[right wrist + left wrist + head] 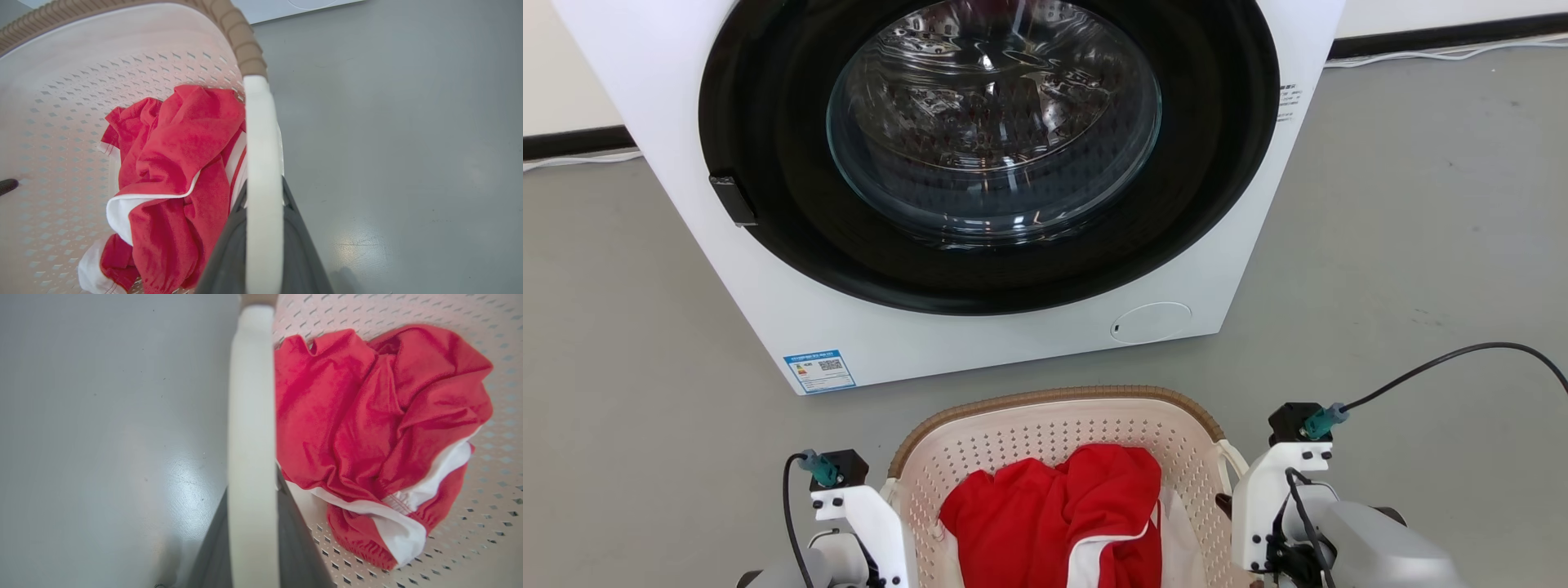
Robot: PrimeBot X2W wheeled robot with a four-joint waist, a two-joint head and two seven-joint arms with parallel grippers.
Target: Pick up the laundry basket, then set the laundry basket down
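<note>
The laundry basket [1054, 398], cream-white and perforated with a brown woven-look rim, sits at the bottom centre of the head view in front of the washer. My left gripper [253, 498] is shut on its left white loop handle [251, 396], with a dark finger [300, 543] on each side of the loop. On the opposite side my right gripper [263, 204] is shut on the right loop handle [261, 134], its dark fingers [229, 253] hugging the loop. I cannot tell whether the basket's base touches the floor.
A crumpled red garment with white trim [1054, 514] lies inside the basket. A white front-loading washer [980, 163] with its round glass door shut stands close behind. Grey floor [1421, 245] spreads to both sides. A black cable [1445, 359] arcs from my right wrist.
</note>
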